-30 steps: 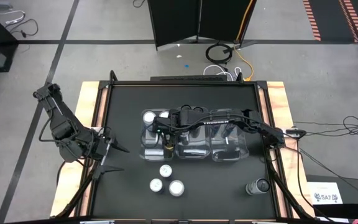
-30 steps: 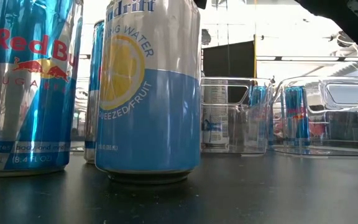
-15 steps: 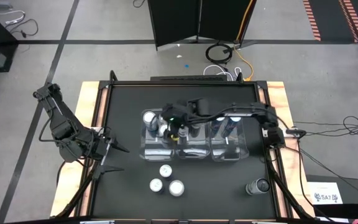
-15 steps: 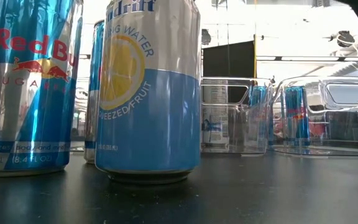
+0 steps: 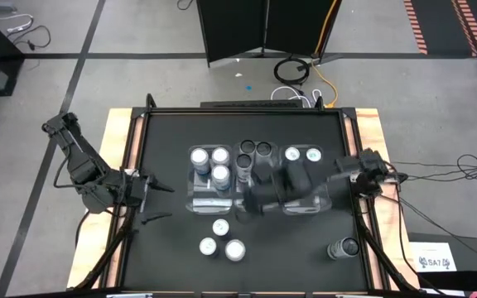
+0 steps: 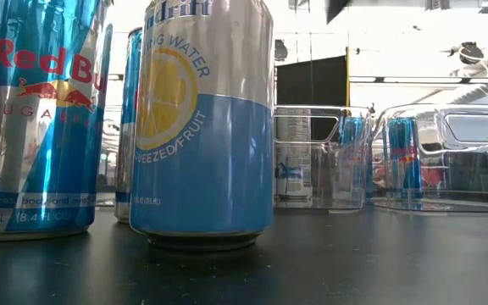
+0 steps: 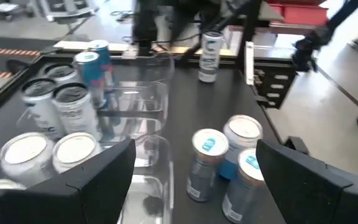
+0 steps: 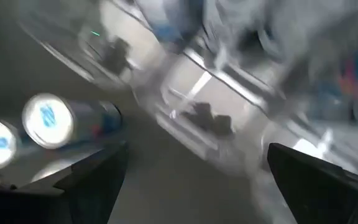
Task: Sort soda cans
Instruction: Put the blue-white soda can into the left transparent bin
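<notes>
Black matting covers the table (image 5: pixel 164 248), on which three clear plastic bins (image 5: pixel 259 203) are set side by side at the centre of the high view. Three silver-topped cans (image 5: pixel 209 163) are seen in the left bin, three dark-topped cans (image 5: pixel 255 150) in the upper part of the middle bin, and two white-topped cans with teal marks (image 5: pixel 302 155) in the upper part of the right bin. Three loose cans (image 5: pixel 221 241) are grouped on the mat just below the bins, in the lower centre of the frame. One dark can (image 5: pixel 343 247) is found well apart from them, at the lower right of the table.

The left gripper (image 5: pixel 145 199) is held at the left edge of the table, its fingers spread apart and nothing between them. In the left wrist view the loose cans and the bins are seen past its two open fingers (image 7: pixel 98 174).

The right arm is blurred across the middle and right bins; the right gripper (image 5: pixel 251 201) is placed roughly at the lower part of the middle bin. Its fingers (image 8: pixel 86 177) are recorded wide apart in the right wrist view, with no can between them.

In the low view, a tall blue and silver can (image 6: pixel 36 119) and a pale blue can with a lemon mark (image 6: pixel 202 127) are seen upright at the left of the frame.
</notes>
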`<state>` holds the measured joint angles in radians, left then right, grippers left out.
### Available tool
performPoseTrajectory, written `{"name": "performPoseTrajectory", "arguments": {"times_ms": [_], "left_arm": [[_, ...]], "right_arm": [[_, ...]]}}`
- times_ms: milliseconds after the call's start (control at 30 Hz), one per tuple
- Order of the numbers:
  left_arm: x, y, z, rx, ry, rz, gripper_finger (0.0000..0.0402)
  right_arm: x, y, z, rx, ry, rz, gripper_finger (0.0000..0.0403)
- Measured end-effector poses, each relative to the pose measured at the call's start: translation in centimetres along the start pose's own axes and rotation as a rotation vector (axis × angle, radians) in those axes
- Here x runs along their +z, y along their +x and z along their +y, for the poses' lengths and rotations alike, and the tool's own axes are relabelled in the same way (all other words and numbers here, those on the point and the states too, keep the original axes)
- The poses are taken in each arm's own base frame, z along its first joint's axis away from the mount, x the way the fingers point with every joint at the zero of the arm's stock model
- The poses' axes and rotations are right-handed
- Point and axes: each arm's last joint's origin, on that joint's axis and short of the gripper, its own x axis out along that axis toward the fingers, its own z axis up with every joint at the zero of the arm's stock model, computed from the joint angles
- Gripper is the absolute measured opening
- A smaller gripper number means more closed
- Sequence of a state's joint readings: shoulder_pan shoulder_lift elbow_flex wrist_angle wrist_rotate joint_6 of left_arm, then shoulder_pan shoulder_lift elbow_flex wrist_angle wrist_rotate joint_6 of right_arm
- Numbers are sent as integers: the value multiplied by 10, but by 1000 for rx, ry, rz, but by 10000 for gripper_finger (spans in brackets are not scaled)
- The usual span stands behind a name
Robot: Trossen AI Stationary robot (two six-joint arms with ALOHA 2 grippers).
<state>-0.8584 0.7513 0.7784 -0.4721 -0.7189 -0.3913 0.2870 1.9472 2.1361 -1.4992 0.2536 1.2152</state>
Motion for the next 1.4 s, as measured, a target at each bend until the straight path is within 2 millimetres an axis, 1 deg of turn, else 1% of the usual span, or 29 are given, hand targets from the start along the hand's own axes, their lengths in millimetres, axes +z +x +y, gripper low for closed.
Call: {"name": "performPoseTrajectory", "arguments": {"times_ms": [100,167,233,333,433,533,633,733,833,900,1067,1133,1267,1400], "left_arm": [[2,4,5,33,-96,-3,341],[3,7,9,45,-171,0,341],[4,10,12,34,-194,16,341],[6,15,16,16,-217,32,341],[11,21,16,37,-225,36,341],[20,32,12,69,-221,45,341],[28,48,4,117,-207,63,341],[40,67,-4,151,-201,80,341],[54,87,-9,186,-205,88,341],[66,100,-12,208,-214,82,341],[93,132,-14,260,-261,61,340],[102,144,-14,274,-270,54,340],[115,163,-16,268,-265,56,341],[120,177,-20,245,-269,68,341]], "right_arm": [[-43,1,13,-67,92,11,377],[-70,0,21,-62,152,-8,377],[-94,-5,27,-41,209,-16,377],[-124,-13,29,-27,275,-21,377],[-151,-17,28,-25,294,-25,377],[-177,-12,23,-54,305,-32,377],[-201,-3,16,-121,313,8,377],[-222,2,8,-178,297,56,377],[-236,1,4,-184,263,57,377],[-241,-1,2,-180,224,58,377],[-241,-1,2,-171,80,64,377],[-240,-1,2,-157,25,35,377],[-241,-4,2,-116,-38,-50,377],[-245,-11,-4,-86,-77,-91,377]]}}
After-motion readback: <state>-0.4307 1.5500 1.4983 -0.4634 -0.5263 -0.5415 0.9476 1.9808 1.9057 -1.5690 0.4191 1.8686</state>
